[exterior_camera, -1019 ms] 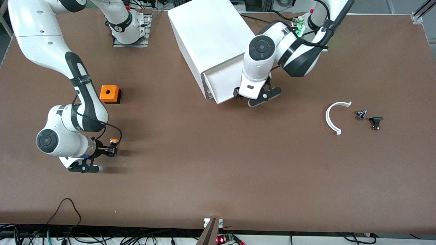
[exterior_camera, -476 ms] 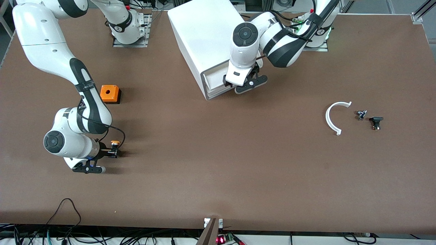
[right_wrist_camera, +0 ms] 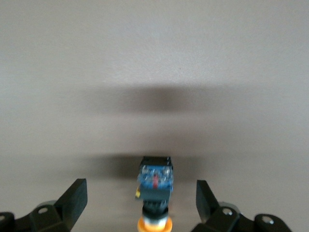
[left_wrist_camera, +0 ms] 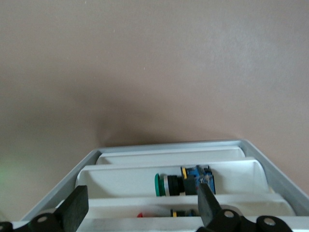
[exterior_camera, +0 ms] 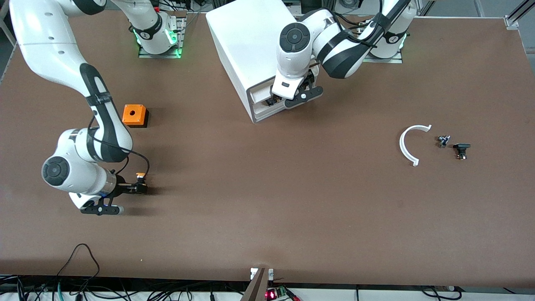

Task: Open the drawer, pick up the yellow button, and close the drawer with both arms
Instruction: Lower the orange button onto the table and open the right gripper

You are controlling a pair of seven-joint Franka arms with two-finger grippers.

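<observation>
The button (exterior_camera: pixel 141 176), with its orange-yellow cap, black body and blue base, rests on the table toward the right arm's end. It lies between the spread fingers of my right gripper (exterior_camera: pixel 139 189), which is open and touches it on neither side. The right wrist view shows the button (right_wrist_camera: pixel 154 183) loose in that gripper's (right_wrist_camera: pixel 141 194) gap. My left gripper (exterior_camera: pixel 274 100) is open at the front of the white cabinet (exterior_camera: pixel 250 46), where the top drawer (exterior_camera: pixel 261 93) is pushed in. In the left wrist view this gripper (left_wrist_camera: pixel 142 212) hangs over the stacked drawer fronts (left_wrist_camera: pixel 120 179).
An orange cube with a hole (exterior_camera: pixel 134 115) sits farther from the front camera than the button. Toward the left arm's end lie a white curved piece (exterior_camera: pixel 407 144) and two small black parts (exterior_camera: pixel 443 140) (exterior_camera: pixel 461 149). A green-capped button (left_wrist_camera: pixel 181 180) lies in one drawer tray.
My right gripper has opened and let go of the button. My left gripper has pushed the pulled-out top drawer back into the cabinet.
</observation>
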